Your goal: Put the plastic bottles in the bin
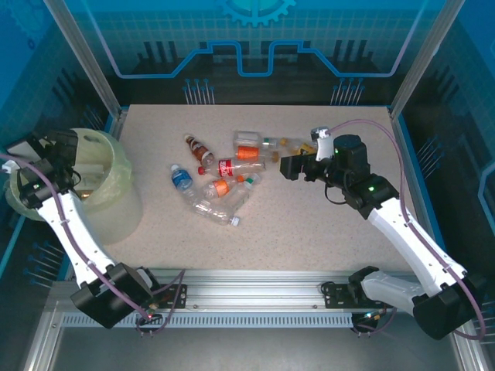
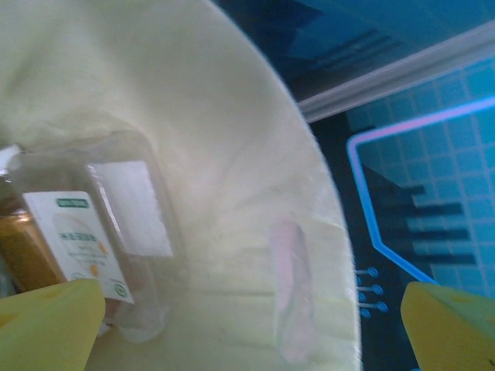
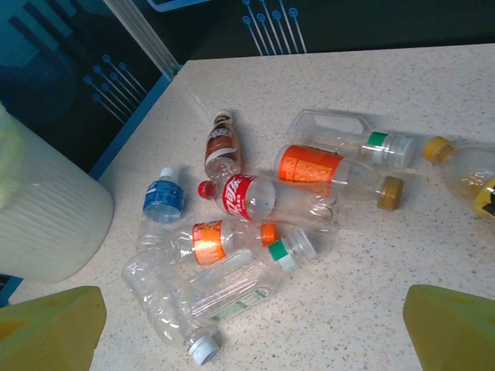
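The pale yellow-green bin (image 1: 116, 193) stands at the table's left. My left gripper (image 1: 68, 171) hangs over its mouth, open and holding nothing. In the left wrist view its yellow fingers (image 2: 46, 325) frame the bin's lined inner wall (image 2: 232, 193), where a clear bottle with a white-and-green label (image 2: 85, 243) lies inside. Several plastic bottles lie heaped mid-table (image 1: 224, 178): a red-labelled one (image 3: 255, 199), a big orange-labelled one (image 3: 325, 166), a blue-labelled one (image 3: 161, 205) and a clear green-collared one (image 3: 247, 282). My right gripper (image 1: 286, 166) hovers open just right of the heap, its fingers (image 3: 452, 325) apart.
A brown-labelled bottle (image 3: 220, 143) and a yellow-capped bottle (image 3: 464, 166) lie at the heap's far edges. The bin's ribbed side (image 3: 46, 216) stands left of the bottles. Bare table lies in front of the heap (image 1: 294, 232). Blue panels wall the workspace.
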`<state>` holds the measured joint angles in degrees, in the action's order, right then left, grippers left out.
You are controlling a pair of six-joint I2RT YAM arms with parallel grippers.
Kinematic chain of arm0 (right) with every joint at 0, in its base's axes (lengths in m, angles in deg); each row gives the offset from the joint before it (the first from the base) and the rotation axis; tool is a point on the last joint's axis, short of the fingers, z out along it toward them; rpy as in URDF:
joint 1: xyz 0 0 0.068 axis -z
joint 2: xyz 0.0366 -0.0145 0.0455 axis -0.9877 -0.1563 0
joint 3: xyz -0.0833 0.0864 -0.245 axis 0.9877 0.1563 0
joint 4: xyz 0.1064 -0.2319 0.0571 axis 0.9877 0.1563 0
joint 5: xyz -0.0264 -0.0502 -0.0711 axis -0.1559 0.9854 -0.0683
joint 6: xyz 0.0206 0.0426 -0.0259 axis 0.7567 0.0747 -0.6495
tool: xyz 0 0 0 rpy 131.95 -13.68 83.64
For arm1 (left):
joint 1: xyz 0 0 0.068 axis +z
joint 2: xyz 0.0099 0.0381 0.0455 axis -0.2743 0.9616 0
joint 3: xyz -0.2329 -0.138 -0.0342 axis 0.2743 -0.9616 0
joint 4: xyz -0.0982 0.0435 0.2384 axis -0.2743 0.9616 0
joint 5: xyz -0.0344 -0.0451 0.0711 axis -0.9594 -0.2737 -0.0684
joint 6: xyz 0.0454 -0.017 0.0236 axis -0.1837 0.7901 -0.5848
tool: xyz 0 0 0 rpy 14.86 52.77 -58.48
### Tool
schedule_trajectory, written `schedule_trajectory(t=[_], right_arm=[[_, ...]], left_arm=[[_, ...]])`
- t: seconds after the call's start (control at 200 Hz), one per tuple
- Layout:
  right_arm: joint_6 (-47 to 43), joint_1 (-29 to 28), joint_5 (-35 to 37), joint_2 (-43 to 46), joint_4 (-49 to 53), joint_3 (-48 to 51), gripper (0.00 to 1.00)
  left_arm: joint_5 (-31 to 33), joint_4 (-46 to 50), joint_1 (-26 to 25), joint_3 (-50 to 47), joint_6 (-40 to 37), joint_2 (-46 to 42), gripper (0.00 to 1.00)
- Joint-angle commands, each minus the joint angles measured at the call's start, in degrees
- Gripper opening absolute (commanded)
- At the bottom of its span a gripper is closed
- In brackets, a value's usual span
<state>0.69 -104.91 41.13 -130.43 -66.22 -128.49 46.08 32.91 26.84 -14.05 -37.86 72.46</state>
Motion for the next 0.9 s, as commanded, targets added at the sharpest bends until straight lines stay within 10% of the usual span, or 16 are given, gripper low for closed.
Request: schedule_trajectory(t=[0.0,0.895], right_arm=[[0.8,1.37,2.31,-0.94,-0.63,1.48,1.0],[-33.13,16.92,10.37,-26.99,6.13,-6.24,1.0]], left_arm=[[-7.68,-0.56,-0.41,1.89,-3.36,-1.61,0.99],[-19.97,-11.88,-39.06,2.29,-14.43,-6.46,0.99]])
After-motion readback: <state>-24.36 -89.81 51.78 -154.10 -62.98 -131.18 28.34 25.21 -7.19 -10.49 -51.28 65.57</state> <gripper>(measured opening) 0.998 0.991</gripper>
